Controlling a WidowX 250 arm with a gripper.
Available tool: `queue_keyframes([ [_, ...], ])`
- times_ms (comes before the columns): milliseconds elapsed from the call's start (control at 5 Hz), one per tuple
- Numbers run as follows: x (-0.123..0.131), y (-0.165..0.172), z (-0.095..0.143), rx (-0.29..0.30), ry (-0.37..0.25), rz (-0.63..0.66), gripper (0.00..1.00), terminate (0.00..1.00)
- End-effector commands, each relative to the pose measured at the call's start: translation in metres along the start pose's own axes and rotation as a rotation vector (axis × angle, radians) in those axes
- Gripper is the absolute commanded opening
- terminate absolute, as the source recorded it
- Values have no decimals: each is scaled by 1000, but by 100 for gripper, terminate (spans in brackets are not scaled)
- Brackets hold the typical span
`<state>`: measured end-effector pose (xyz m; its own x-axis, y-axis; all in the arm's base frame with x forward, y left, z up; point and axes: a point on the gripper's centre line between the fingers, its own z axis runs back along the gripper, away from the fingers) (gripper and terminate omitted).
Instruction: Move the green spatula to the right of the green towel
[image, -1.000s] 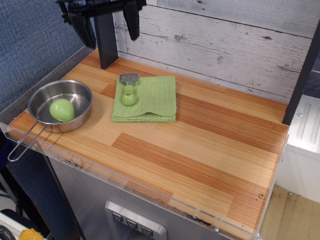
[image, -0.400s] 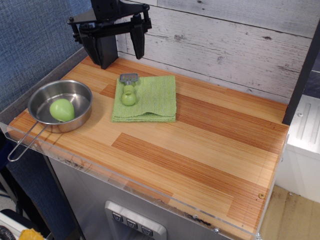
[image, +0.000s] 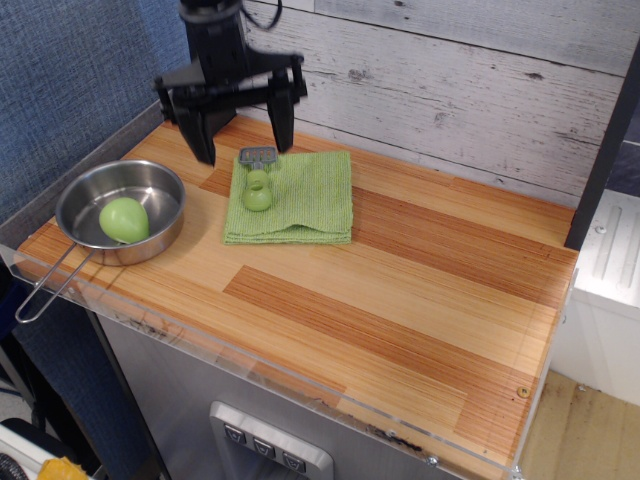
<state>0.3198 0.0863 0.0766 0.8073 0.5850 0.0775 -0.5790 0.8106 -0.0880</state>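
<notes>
The green spatula (image: 257, 181) lies on the left part of the green towel (image: 305, 200), its grey slotted head pointing to the back wall and its bulbous handle toward me. The towel lies folded on the wooden counter, left of middle. My gripper (image: 244, 145) hangs open just above and behind the spatula. One finger (image: 203, 140) is left of the towel and the other (image: 284, 125) is over the towel's back edge. It holds nothing.
A steel pan (image: 112, 212) with a long wire handle sits at the left and holds a smooth green ball (image: 124, 219). A plank wall (image: 460, 90) runs along the back. A clear lip edges the counter's front (image: 300, 385).
My gripper has come down from the top of the view and moved right, to just above the spatula's head. The spatula, towel and pan have not moved.
</notes>
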Motion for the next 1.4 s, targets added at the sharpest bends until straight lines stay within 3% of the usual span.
queue_keyframes([
  [0,3,-4,-10,2,-18,-24,100,0],
  [1200,9,-2,-40,39,33,-28,100,0],
])
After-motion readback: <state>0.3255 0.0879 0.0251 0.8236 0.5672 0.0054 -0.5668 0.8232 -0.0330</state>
